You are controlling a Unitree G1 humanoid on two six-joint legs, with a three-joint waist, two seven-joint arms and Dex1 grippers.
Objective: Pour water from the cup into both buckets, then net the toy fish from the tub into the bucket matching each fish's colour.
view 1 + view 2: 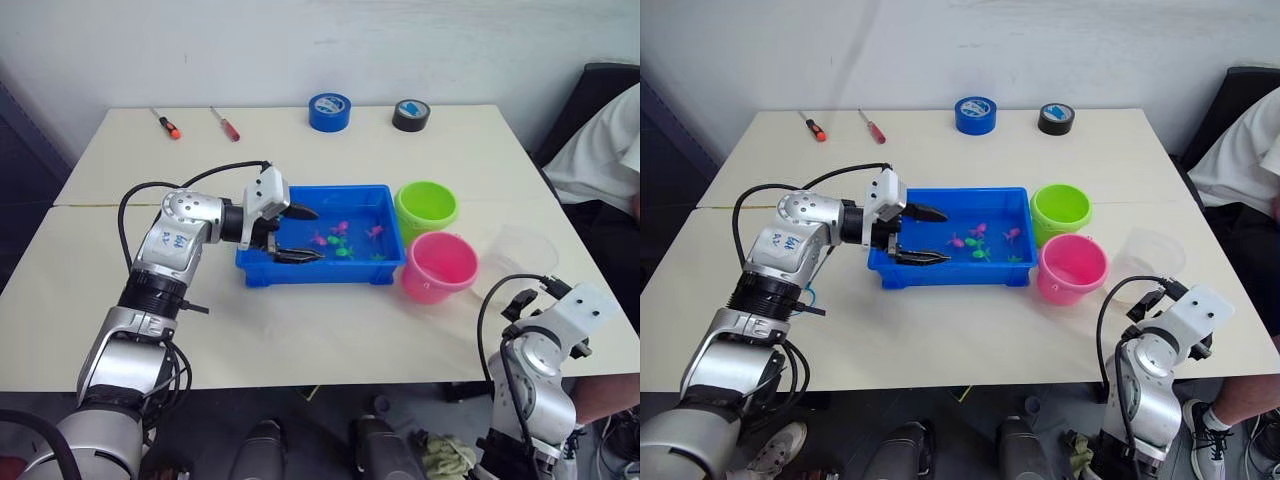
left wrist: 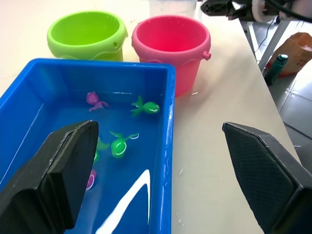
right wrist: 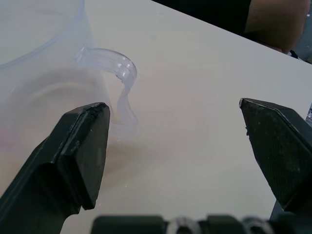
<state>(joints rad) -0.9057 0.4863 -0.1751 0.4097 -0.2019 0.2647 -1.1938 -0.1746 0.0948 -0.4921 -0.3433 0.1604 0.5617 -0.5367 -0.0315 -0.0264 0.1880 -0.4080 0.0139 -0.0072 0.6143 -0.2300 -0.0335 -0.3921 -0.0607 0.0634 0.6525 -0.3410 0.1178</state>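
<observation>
The right hand is spread wide and empty, the cup standing just ahead of it with its handle turned toward the hand. A good grasp would close on that handle squarely before lifting. The left hand, also released, hovers over the tub. The pink bucket and green bucket sit just left of the cup; a person's arm lies near.

I can make out blue markings on the left arm's grey shoulder housing, at about nine o'clock from the tub, but I can't read them. I find no other readable text, number or brand on anything here.
</observation>
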